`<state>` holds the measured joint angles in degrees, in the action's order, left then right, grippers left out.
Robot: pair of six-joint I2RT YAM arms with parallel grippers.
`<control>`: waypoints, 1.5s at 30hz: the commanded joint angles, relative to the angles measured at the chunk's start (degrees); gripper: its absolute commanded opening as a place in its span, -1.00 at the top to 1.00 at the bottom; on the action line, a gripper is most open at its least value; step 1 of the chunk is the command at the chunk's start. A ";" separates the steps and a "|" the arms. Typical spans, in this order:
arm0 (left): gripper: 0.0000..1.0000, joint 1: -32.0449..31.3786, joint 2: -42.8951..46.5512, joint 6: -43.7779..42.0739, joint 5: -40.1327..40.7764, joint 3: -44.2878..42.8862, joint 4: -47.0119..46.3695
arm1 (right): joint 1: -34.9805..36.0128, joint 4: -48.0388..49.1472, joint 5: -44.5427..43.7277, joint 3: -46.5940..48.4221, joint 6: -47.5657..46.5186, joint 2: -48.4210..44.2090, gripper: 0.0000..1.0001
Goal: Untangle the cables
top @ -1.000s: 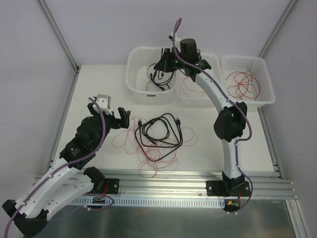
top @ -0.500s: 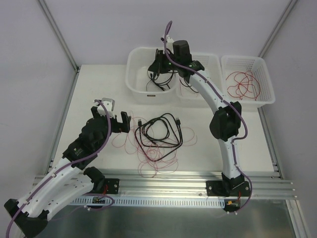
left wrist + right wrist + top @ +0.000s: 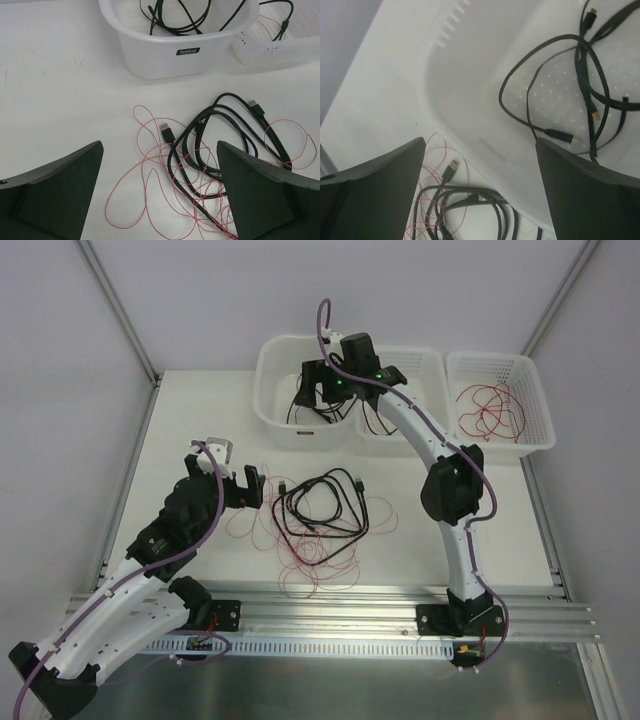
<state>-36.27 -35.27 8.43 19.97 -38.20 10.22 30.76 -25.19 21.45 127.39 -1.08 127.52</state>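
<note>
While the left fingers [image 3: 50, 195] and right fingers [image 3: 370, 185] are held open and empty, red wires [image 3: 150, 170] could be dragged up with the black cable [image 3: 200, 121] at two o'clock.

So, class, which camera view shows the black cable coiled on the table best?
The left wrist view: the black cable lies close, though partly hidden, its loops and a plug end distinct. The top external view shows it whole but small. The right wrist view catches only part, at the bottom edge.
</note>
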 commanded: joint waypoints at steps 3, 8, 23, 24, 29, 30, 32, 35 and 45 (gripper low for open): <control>-0.98 0.85 -0.86 0.27 -2.03 -0.56 -0.64 | 0.17 -11.35 -8.17 2.24 -8.14 -12.11 -0.93; -0.98 0.94 -1.03 0.19 -2.03 -0.48 -0.73 | -1.40 -12.69 -23.76 -6.85 -10.79 -21.96 -0.94; -0.98 1.03 -1.47 -0.16 -2.21 -0.30 -0.64 | -19.86 -2.33 -16.36 -26.49 13.55 -14.86 -0.78; -0.98 0.94 -1.47 -0.25 -2.21 -0.21 -0.64 | -20.65 -1.62 -16.18 -26.76 15.13 -13.28 -0.76; -0.98 0.94 -1.56 -0.25 -2.39 -0.21 -0.55 | -22.58 3.55 -15.22 -28.60 19.09 -9.14 -0.56; -0.98 1.03 -1.56 -0.34 -2.39 -0.30 -0.64 | -22.68 4.61 -14.60 -28.78 19.45 -8.70 -0.46; -0.98 1.03 -1.56 -0.43 -2.30 -0.21 -0.55 | -22.76 8.47 -12.76 -29.57 20.15 -7.47 -0.39; -0.98 0.94 -1.73 -0.43 -2.39 -0.13 -0.55 | -22.85 11.64 -12.05 -29.57 21.12 -6.15 -0.23; -0.98 1.03 -1.47 -0.69 -2.48 -0.21 -0.37 | -23.12 12.18 -13.54 -30.09 17.09 -9.55 0.98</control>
<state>-35.88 -37.01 8.32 18.13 -38.20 10.26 7.57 -15.03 7.94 97.89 18.41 122.21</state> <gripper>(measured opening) 0.990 0.053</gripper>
